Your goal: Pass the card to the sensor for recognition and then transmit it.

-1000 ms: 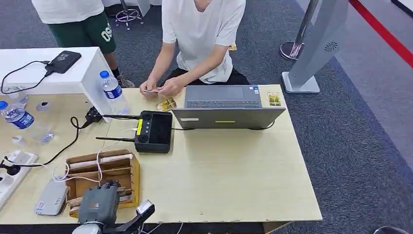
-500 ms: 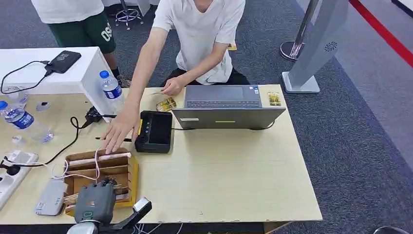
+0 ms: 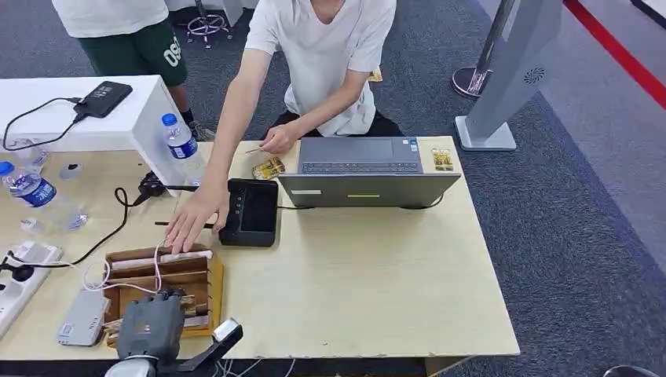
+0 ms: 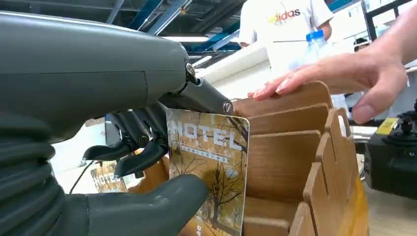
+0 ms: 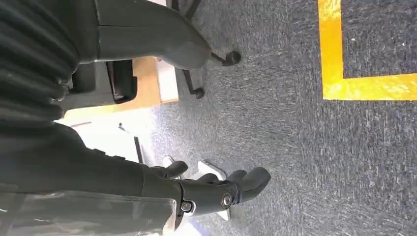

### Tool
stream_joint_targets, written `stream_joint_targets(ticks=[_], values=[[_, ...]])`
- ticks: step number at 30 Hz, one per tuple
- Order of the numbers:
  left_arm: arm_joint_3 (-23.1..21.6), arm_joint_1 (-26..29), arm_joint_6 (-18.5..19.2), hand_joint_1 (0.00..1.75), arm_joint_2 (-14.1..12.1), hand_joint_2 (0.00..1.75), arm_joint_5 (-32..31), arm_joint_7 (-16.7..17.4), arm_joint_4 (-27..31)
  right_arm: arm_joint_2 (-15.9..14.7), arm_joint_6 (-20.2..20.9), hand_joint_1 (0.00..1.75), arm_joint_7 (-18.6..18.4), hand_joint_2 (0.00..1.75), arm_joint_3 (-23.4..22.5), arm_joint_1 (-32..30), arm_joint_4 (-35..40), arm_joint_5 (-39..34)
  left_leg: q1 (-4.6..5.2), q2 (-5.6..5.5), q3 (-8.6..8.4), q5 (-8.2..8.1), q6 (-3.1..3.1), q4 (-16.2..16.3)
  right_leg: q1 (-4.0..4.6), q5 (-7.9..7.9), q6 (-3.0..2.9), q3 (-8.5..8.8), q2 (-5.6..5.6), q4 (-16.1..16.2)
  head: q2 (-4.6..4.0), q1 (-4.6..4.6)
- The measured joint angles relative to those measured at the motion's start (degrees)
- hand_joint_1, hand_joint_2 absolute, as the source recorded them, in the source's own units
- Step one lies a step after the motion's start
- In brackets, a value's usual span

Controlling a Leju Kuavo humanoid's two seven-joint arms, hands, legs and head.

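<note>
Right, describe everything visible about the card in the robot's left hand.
The card is a thin, glossy rectangle printed with autumn trees in yellow-brown and the word HOTEL in white. It stands roughly upright, pinched by the left hand, thumb on its printed face, at the near end of the wooden slotted holder.

Yellow autumn-tree card (image 4: 209,172), brown wooden rack (image 3: 169,275), black sensor (image 3: 251,212).

My left hand (image 4: 123,142) has a grey ribbed cover and thick grey thumb. Its darker fingers (image 4: 142,152) carry small silver screws.
</note>
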State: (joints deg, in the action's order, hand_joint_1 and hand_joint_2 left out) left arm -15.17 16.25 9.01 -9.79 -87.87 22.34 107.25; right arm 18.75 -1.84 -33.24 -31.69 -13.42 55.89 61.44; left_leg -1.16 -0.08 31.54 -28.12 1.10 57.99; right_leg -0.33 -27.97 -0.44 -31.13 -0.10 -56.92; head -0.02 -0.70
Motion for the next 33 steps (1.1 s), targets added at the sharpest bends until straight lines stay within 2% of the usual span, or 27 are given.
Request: stream_joint_targets(ticks=[5,11,17,20,23,30,33], values=[[0.5,-0.6,0.6,1.75,-1.0,1.75,0.0,0.0,2.7,0.0,0.0,0.0,0.2,1.75,-0.1,0.0,-0.1,0.8,0.0,-0.01,-0.01,0.02,0.02,0.0,0.0,0.01,0.0,0.0,-0.01,0.0,0.0,-0.02],[2.8,-5.5,3.0,1.75,-3.2,1.75,0.0,-2.6,8.3,0.0,0.2,0.0,0.4,1.75,-0.5,0.0,-0.4,1.8,0.0,-0.03,-0.01,0.07,0.03,0.0,0.01,0.08,-0.09,0.01,-0.03,-0.1,0.0,0.0],[5.0,-10.0,5.6,1.75,-4.3,1.75,0.0,-4.3,10.2,0.0,0.8,0.0,1.0,1.75,-0.7,0.1,-1.0,3.2,0.0,-0.02,0.0,0.07,0.03,0.0,0.0,0.08,-0.09,-0.03,-0.02,-0.1,0.0,0.0],[8.2,-15.0,8.1,1.75,-4.4,1.75,0.0,-7.8,9.3,0.0,1.4,0.0,3.1,1.75,-2.2,0.4,-1.9,6.2,0.0,-0.15,0.09,0.12,0.03,0.0,0.01,0.08,-0.09,-0.04,-0.14,-0.1,0.0,0.0],[12.0,-19.5,9.9,1.75,-4.9,1.75,0.0,-9.2,7.8,0.0,1.5,0.0,4.6,1.75,-3.9,0.7,-2.9,8.4,-0.01,-0.13,0.07,0.16,0.1,0.0,0.01,0.13,-0.07,-0.05,-0.09,-0.1,0.0,0.0],[18.5,-26.7,11.9,1.75,-6.6,1.75,0.0,-9.6,2.7,0.0,2.1,0.0,6.3,1.75,-7.3,1.8,-5.1,11.4,-0.01,-0.14,0.1,0.19,0.09,0.0,0.01,0.14,-0.07,-0.07,-0.09,-0.1,0.0,0.0],[20.8,-29.2,12.3,1.75,-8.0,1.75,0.0,-8.1,-0.4,0.0,2.2,0.0,7.0,1.75,-8.2,2.1,-5.8,12.8,-0.01,-0.13,0.09,0.19,0.1,0.0,0.01,0.14,-0.07,-0.07,-0.07,-0.1,0.0,0.02]])
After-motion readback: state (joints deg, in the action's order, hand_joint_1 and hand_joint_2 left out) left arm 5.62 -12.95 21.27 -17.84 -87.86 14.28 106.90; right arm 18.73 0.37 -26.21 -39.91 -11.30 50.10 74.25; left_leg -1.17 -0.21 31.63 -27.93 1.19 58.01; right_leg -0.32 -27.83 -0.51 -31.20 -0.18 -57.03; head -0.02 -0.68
